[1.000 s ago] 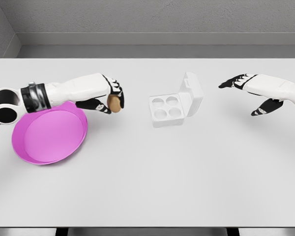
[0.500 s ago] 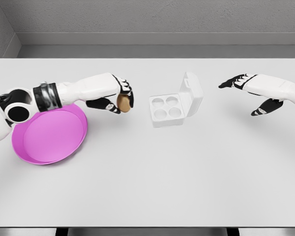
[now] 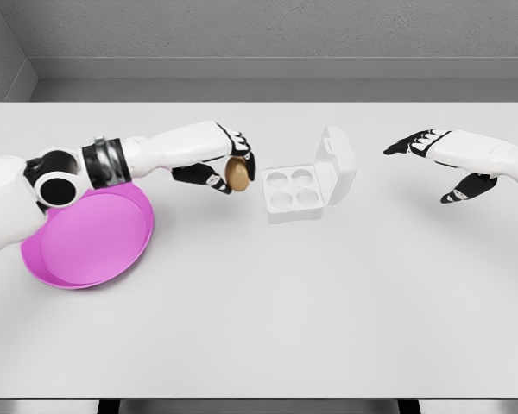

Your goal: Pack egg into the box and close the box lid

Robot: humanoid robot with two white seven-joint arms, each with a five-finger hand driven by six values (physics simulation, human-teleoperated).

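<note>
Left robot hand [image 3: 229, 166] grips egg [image 3: 236, 174] beside open, empty box [image 3: 306, 179].

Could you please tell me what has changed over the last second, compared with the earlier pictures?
The left hand, gripping the egg throughout, has carried it rightward from the pink plate's edge to just left of the open box. The right hand stays open, hovering at the right; box and plate have not moved.
</note>
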